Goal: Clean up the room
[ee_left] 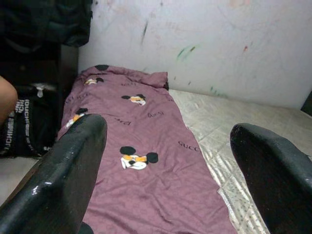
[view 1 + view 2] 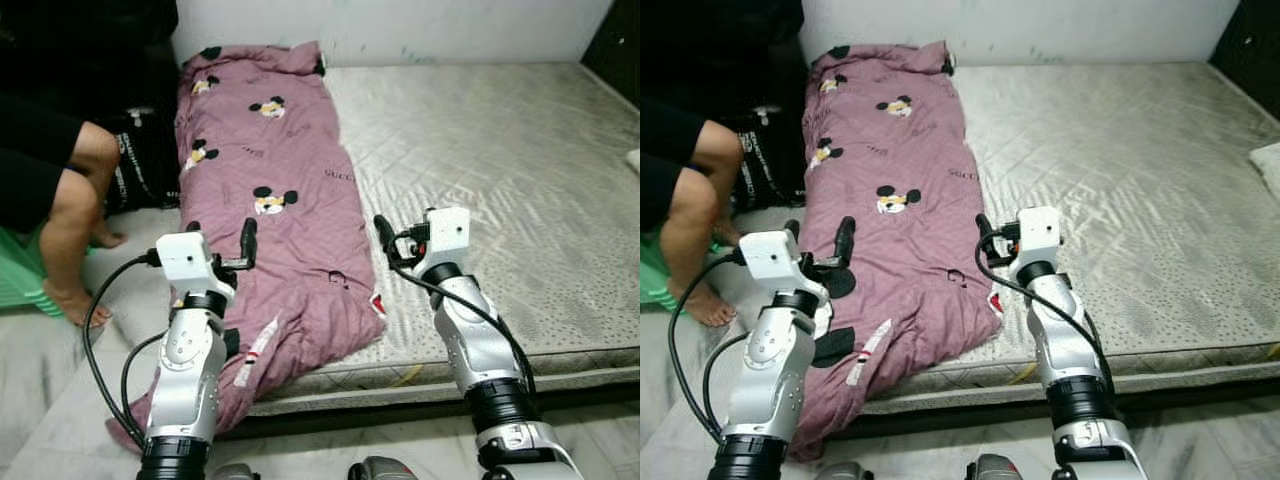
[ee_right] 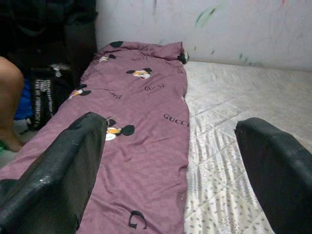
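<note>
Along the mattress (image 2: 480, 180) left edge lies a mauve quilt (image 2: 265, 200), left tool (image 2: 222, 240) and right tool (image 2: 405, 240) spread wide above it.

A pale quilted mattress (image 2: 480, 180) fills the frame's centre and right, a scuffed white wall (image 2: 400, 30) along the top, grey floor (image 2: 40, 380) at lower left.

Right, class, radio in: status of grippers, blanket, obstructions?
Left gripper open over blanket. Right gripper open at its edge. Blanket's near end hangs off mattress. Person's leg beside bed.
</note>
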